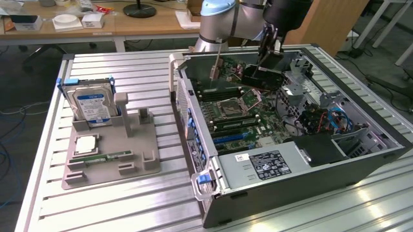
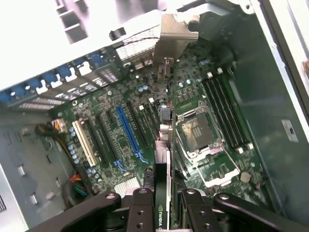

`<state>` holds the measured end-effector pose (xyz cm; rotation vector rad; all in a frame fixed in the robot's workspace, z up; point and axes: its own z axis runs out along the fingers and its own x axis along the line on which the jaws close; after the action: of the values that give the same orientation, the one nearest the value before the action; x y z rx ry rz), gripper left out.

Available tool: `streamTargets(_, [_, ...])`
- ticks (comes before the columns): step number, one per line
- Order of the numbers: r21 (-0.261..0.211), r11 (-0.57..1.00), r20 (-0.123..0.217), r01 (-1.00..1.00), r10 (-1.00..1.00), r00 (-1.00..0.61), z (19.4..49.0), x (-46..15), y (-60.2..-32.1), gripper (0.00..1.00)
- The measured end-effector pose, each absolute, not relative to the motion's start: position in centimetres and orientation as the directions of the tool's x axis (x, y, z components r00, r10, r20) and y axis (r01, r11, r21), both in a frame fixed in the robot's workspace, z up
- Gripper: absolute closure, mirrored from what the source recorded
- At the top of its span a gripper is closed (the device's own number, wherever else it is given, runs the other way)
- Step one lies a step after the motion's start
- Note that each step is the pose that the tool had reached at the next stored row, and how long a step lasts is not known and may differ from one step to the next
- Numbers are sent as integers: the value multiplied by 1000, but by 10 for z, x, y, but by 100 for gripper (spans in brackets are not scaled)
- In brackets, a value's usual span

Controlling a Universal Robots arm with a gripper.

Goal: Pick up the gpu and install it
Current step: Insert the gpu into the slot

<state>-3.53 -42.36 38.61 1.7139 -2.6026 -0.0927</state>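
Observation:
My gripper (image 1: 266, 65) hangs over the open computer case (image 1: 303, 169), shut on the gpu (image 1: 259, 79), a thin dark card held on edge. In the wrist view the gpu (image 2: 162, 179) runs away from the black fingers (image 2: 140, 212) that clamp it on both sides. It has a green label near the grip and a pale metal bracket (image 2: 175, 36) at the far end. The card floats above the green motherboard (image 2: 120, 96), over the strip between the long blue slot (image 2: 128, 133) and the processor socket (image 2: 198, 133), not touching the board.
On the exterior view's left, a grey holder (image 1: 113, 150) carries a silver hard drive (image 1: 90, 104), a processor chip (image 1: 87, 144) and a green memory stick (image 1: 103, 155). Cables and a drive bay (image 1: 329, 121) crowd the case's right side. Wooden desks (image 1: 129, 21) stand behind.

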Motion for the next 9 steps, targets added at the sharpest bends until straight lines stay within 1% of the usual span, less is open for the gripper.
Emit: streamTargets(9, [63,240,-13,-969,-970,-241,386,-35,-424,74])
